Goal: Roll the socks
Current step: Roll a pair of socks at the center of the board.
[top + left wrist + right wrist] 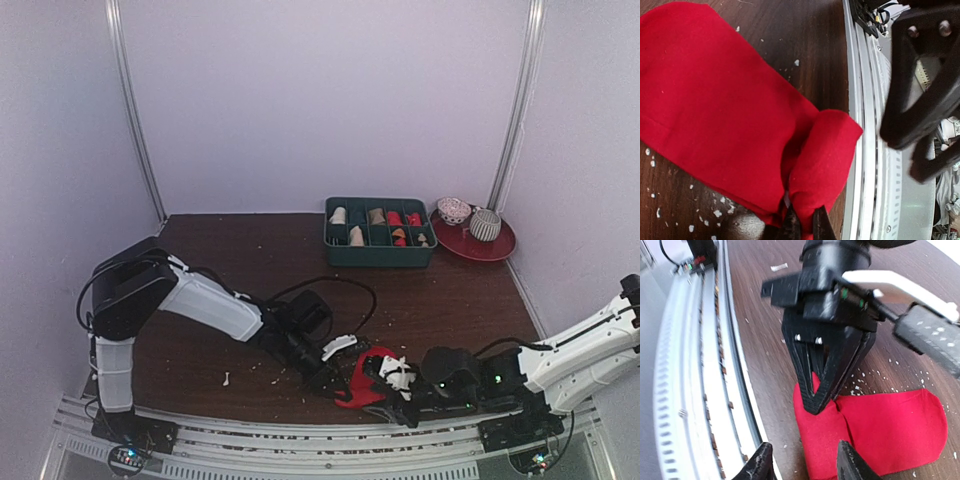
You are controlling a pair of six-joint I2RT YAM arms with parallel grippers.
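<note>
The red sock point(358, 388) lies flat on the dark table near its front edge. It fills the left wrist view point(715, 100), where one end is folded over into a short roll point(826, 155). My left gripper point(807, 226) is shut on that folded end; it also shows in the right wrist view point(815, 402) and the top view point(338, 377). My right gripper point(805, 465) is open just above the sock point(885, 430), its jaws astride the folded end, close to the left gripper. It shows in the top view too point(392, 392). The black argyle sock is out of view.
A green divided tray point(380, 262) with small rolled bundles stands at the back. A red plate point(495, 250) with two patterned round things is to its right. A metal rail point(695, 365) runs along the near edge. White crumbs dot the tabletop.
</note>
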